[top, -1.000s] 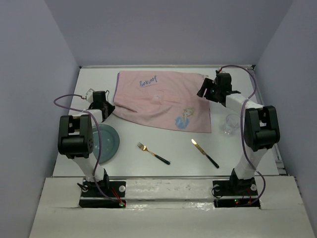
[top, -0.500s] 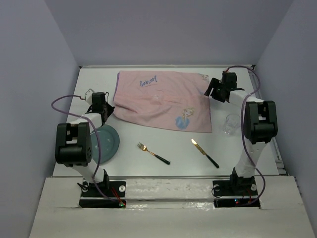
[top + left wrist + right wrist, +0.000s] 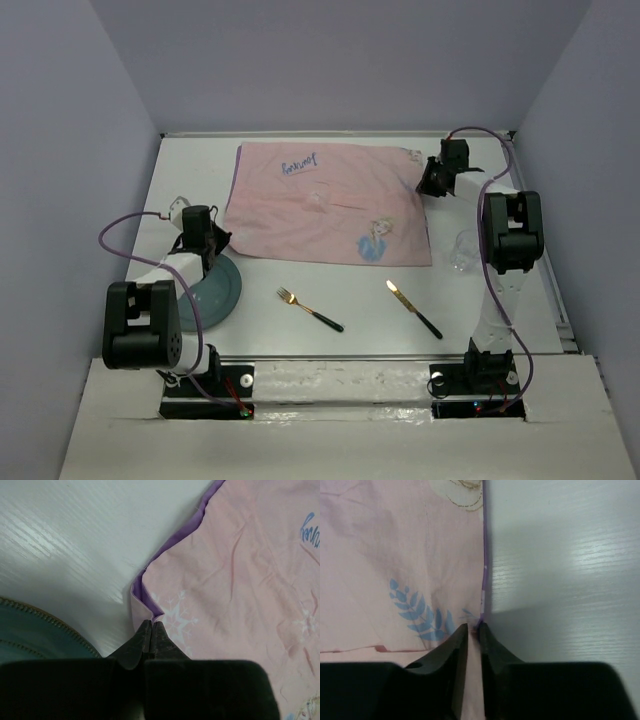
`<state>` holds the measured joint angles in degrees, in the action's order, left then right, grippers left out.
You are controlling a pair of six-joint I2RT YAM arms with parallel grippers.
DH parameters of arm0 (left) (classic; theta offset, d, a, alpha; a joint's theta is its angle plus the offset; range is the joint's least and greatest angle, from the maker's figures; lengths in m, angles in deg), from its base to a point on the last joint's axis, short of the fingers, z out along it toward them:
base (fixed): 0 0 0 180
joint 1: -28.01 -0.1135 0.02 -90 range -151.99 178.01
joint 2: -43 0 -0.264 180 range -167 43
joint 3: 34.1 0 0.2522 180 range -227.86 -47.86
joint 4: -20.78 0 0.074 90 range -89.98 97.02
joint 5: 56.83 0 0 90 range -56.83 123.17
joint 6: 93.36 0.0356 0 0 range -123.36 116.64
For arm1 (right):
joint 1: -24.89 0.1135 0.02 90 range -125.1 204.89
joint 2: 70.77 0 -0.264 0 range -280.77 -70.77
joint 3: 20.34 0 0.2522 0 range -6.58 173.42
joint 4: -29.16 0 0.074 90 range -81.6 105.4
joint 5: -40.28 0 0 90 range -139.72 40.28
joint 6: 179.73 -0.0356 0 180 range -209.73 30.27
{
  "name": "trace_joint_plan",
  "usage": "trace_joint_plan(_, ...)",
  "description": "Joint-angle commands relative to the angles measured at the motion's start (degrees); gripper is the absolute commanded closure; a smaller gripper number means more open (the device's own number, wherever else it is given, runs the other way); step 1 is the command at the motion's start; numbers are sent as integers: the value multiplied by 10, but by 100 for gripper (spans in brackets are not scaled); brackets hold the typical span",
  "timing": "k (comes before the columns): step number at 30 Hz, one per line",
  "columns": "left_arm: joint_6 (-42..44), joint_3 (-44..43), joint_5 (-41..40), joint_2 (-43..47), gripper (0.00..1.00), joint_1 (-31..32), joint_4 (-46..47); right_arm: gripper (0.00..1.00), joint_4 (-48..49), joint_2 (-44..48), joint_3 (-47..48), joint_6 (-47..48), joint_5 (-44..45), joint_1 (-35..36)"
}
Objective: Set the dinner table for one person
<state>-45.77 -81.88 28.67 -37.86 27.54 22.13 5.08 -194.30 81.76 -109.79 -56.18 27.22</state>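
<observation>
The pink cloth (image 3: pixel 320 200) with blue drawings lies spread on the white dinner table (image 3: pixel 190 170). My left gripper (image 3: pixel 222 237) is at its near left corner. In the left wrist view that gripper (image 3: pixel 151 624) is shut, with the cloth's (image 3: pixel 240 580) purple-lined corner pinched at the tips. My right gripper (image 3: pixel 425 185) sits at the cloth's far right edge. Seen from the right wrist, this gripper (image 3: pixel 474 627) has its jaws drawn in to a thin slit over the cloth's (image 3: pixel 395 540) purple hem, bare table (image 3: pixel 560 555) beside it.
A teal plate (image 3: pixel 215 285) lies just near of the left gripper, its rim (image 3: pixel 30 630) in the left wrist view. A gold fork with a black handle (image 3: pixel 310 308) and a matching knife (image 3: pixel 413 307) lie near the front. A clear glass (image 3: pixel 465 250) stands at the right.
The left gripper has shut on the cloth's corner and drawn it toward the near left. The right gripper moved to the cloth's far right edge and closed. The cloth lies flatter.
</observation>
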Motion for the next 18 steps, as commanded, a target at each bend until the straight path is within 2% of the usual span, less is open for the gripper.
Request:
trace_joint_plan(1,2,11,6,35,100,0,11,84,-7,1,28,9,6,1)
trace_joint_plan(2,3,12,8,37,100,0,11,90,-8,3,29,11,12,1)
trace_joint_plan(3,5,14,8,38,99,0,11,91,-11,6,28,10,19,1)
trace_joint_plan(6,6,15,12,40,92,0,11,92,-14,19,21,9,41,1)
trace_joint_plan(9,5,12,16,40,90,1,13,92,-14,24,25,12,47,-11)
trace_joint_plan(11,4,15,21,44,83,1,15,91,-15,27,31,13,46,-19)
trace_joint_plan(12,2,17,24,46,80,2,16,89,-16,28,32,14,46,-24)
trace_joint_plan(13,1,19,25,51,74,1,17,86,-17,31,34,16,46,-24)
trace_joint_plan(14,1,20,25,59,68,1,17,76,-18,34,39,19,39,-24)
trace_joint_plan(15,1,22,25,59,67,2,17,69,-18,36,39,19,32,-24)
trace_joint_plan(16,1,25,25,70,62,1,17,62,-18,36,39,19,20,-24)
trace_joint_plan(17,0,26,26,76,60,1,16,54,-18,38,37,19,15,-24)
trace_joint_plan(18,-2,27,26,90,57,1,15,51,-21,40,36,19,9,-24)
